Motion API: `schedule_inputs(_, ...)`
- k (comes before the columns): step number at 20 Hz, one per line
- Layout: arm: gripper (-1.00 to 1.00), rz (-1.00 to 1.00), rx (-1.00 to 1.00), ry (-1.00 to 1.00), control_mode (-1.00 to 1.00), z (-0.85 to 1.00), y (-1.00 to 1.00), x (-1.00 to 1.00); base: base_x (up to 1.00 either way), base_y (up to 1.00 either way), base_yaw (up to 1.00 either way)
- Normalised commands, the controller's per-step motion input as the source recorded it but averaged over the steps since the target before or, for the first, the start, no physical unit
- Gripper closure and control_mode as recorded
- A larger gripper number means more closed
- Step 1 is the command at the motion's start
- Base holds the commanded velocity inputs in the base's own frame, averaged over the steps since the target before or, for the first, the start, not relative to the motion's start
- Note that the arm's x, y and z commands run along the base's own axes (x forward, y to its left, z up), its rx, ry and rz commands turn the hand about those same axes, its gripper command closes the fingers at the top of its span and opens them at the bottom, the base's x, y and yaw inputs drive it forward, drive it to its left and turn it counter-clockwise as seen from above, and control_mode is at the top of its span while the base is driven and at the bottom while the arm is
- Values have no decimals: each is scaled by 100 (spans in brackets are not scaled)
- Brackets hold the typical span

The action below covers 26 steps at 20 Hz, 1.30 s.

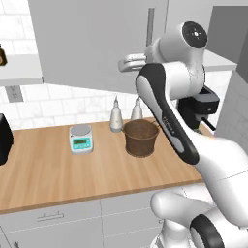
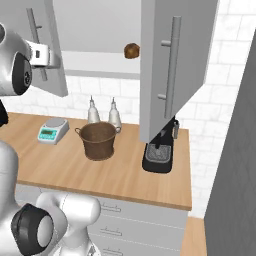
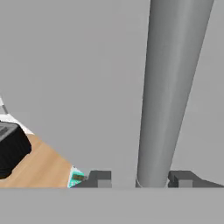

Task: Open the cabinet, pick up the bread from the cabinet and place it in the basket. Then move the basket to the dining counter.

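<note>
Both doors of the cabinet [image 2: 95, 30] stand swung out. My gripper [image 3: 141, 178] straddles the left door's vertical bar handle [image 3: 166, 87]. The bar lies against one fingertip [image 3: 181, 177], and a gap shows between it and the other, so the jaws are open around it. The same gripper [image 1: 140, 58] shows at the left door [image 1: 97, 43], and again as the gripper [image 2: 39, 54] on that door's handle [image 2: 35, 25]. The bread [image 2: 131, 50], a small brown loaf, lies on the cabinet's shelf. The dark brown basket [image 1: 141, 137] [image 2: 99, 140] stands upright and empty on the wood worktop. The dining counter is out of view.
A white-and-teal scale [image 1: 81, 138] [image 2: 53, 130] sits left of the basket, and two pale bottles [image 1: 116, 116] stand behind it. A black coffee machine [image 2: 160, 150] stands under the open right door [image 2: 175, 65]. A black appliance [image 1: 5, 138] is at the worktop's left end.
</note>
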Motion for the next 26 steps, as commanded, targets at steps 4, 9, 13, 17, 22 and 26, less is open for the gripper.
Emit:
schedule_inputs(4,-100,3,1,1,-100,-12,95,-100,0,0,0)
schedule_inputs(9,-100,0,20,0,-100,8,-37,-93,0,0,0)
schedule_inputs(13,-100,0,33,0,-100,44,-100,-57,0,0,0)
schedule_inputs(17,-100,-3,39,7,-100,36,-100,19,0,0,0)
schedule_inputs(22,-100,0,25,23,-100,-14,-73,100,0,0,0)
schedule_inputs(26,-100,0,11,22,-100,-41,-7,100,0,0,0)
